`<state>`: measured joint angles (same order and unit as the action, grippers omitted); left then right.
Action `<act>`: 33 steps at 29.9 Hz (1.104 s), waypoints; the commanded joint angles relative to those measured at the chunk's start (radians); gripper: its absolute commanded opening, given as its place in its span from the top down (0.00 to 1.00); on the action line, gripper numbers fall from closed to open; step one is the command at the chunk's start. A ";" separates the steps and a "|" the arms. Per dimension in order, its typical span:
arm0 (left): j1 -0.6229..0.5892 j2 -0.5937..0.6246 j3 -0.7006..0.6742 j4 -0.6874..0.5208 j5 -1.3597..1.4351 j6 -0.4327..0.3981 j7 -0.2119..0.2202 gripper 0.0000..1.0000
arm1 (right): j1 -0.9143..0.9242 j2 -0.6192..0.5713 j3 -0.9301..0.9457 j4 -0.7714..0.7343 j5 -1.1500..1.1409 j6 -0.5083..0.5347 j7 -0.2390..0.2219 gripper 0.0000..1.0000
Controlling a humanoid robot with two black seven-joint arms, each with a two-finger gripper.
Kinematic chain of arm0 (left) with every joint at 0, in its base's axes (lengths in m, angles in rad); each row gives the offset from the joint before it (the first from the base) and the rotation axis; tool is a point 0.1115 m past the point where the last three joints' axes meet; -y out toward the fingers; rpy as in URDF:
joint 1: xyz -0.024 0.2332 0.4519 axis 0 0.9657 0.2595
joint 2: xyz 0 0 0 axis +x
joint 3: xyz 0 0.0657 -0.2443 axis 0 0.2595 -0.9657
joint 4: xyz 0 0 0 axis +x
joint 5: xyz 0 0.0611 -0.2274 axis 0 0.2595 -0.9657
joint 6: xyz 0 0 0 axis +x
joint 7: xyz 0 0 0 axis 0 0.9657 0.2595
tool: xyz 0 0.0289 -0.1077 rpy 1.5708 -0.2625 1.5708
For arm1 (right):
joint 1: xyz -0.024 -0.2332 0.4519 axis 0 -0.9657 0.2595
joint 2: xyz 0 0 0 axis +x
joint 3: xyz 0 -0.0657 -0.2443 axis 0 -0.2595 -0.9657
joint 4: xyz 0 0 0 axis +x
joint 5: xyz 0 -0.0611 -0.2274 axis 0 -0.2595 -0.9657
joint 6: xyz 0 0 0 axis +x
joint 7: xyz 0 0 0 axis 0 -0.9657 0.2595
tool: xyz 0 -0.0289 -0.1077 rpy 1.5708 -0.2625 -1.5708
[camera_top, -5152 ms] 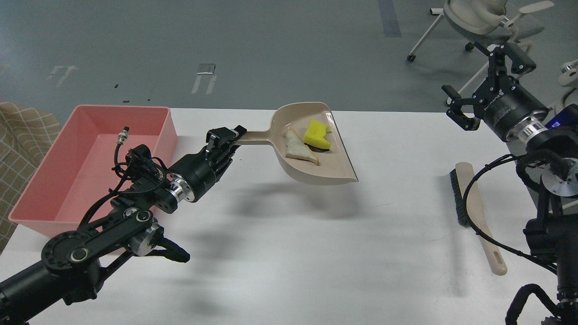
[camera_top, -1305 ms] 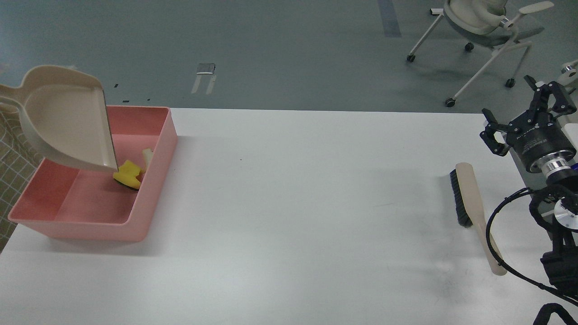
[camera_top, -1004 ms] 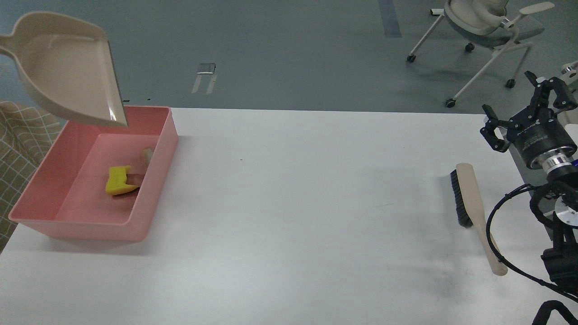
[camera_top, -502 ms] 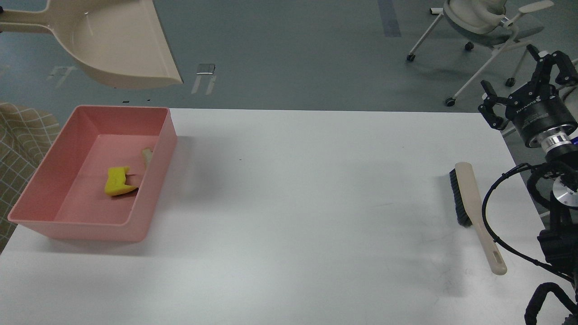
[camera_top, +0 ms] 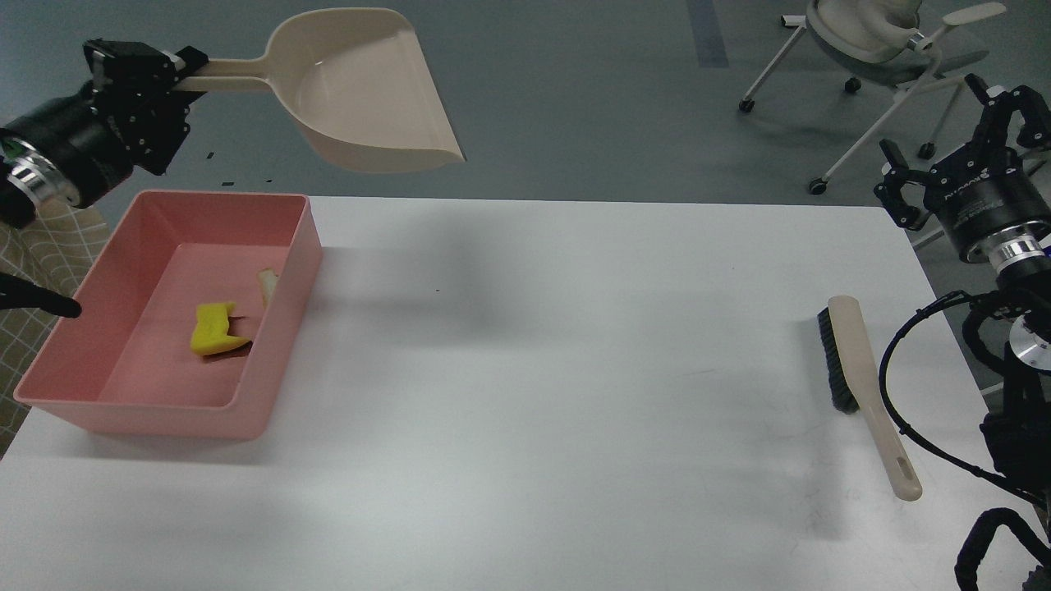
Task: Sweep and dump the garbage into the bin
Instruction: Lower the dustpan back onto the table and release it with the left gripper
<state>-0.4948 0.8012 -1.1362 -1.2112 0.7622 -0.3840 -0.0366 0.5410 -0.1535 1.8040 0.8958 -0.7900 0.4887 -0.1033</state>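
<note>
The pink bin (camera_top: 283, 386) stands at the table's left. The garbage lies inside it: the yellow sponge piece (camera_top: 215, 328) and the off-white wedge (camera_top: 267, 285) leaning at the right wall. My left gripper (camera_top: 176, 74) is shut on the handle of the beige dustpan (camera_top: 369, 90), which hangs empty and level, high above the table's back edge, right of the bin. My right gripper (camera_top: 961, 131) is open and empty, raised at the far right beyond the table's corner.
The beige brush with black bristles (camera_top: 858, 382) lies on the table (camera_top: 558, 369) near the right edge. An office chair (camera_top: 878, 41) stands on the floor behind. A checked cloth (camera_top: 25, 271) shows left of the bin.
The dustpan tipped the garbage into the bin, then rose and swung right, turning level. My left gripper has come back into view. The right gripper moved slightly, staying level.
</note>
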 commanded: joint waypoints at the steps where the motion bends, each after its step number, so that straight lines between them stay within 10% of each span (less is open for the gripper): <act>1: -0.056 -0.092 0.073 0.031 0.080 -0.001 0.000 1.00 | 0.002 0.000 0.000 0.000 0.000 0.000 0.001 0.01; 33: 0.099 -0.286 0.306 0.022 0.258 0.120 -0.049 1.00 | 0.131 0.019 -0.023 -0.144 0.000 0.000 -0.001 0.01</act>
<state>-0.4110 0.5155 -0.8360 -1.1824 1.0189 -0.2638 -0.0850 0.6788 -0.1344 1.7808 0.7503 -0.7900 0.4887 -0.1044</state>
